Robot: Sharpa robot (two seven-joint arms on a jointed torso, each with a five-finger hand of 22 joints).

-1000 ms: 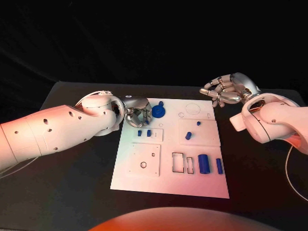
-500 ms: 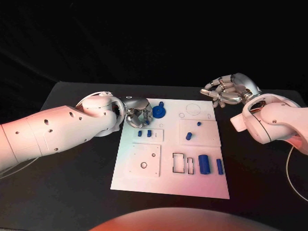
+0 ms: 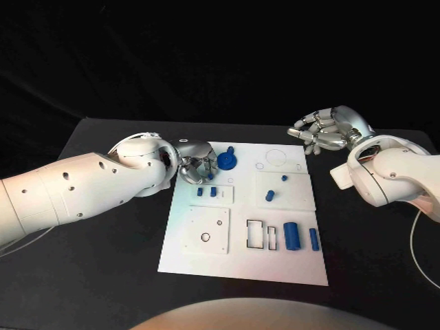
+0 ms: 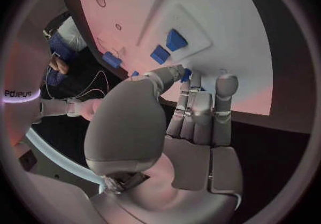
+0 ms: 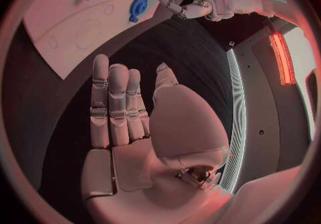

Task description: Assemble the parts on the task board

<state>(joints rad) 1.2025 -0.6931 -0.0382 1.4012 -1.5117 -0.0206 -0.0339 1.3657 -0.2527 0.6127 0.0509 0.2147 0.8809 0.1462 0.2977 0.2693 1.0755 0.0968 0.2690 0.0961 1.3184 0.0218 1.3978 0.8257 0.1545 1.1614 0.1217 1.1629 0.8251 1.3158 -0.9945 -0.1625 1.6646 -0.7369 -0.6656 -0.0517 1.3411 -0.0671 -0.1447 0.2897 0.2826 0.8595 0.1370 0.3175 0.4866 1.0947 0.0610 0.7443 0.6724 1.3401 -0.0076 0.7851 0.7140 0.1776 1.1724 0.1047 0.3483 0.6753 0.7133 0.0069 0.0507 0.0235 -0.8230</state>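
The white task board [image 3: 242, 258] lies in the middle of the black table. A round blue part [image 3: 226, 161] with a short stub lies near its far left corner. My left hand [image 3: 193, 165] hovers low just left of that part, fingers curled down and the thumb bent in; the right wrist view shows a small gap between the left hand [image 5: 190, 0] and the round part [image 5: 138, 6]. Two small blue pieces [image 3: 206, 192] stand just nearer than the hand. My right hand [image 3: 325, 130] is raised beyond the far right corner, fingers apart and empty.
More blue parts sit on the board: a small piece [image 3: 269, 194], a tiny one [image 3: 283, 177], and two cylinders [image 3: 292, 236] near the right edge. Rectangular slots [image 3: 254, 232] and a square plate with holes [image 3: 208, 228] lie toward the near side.
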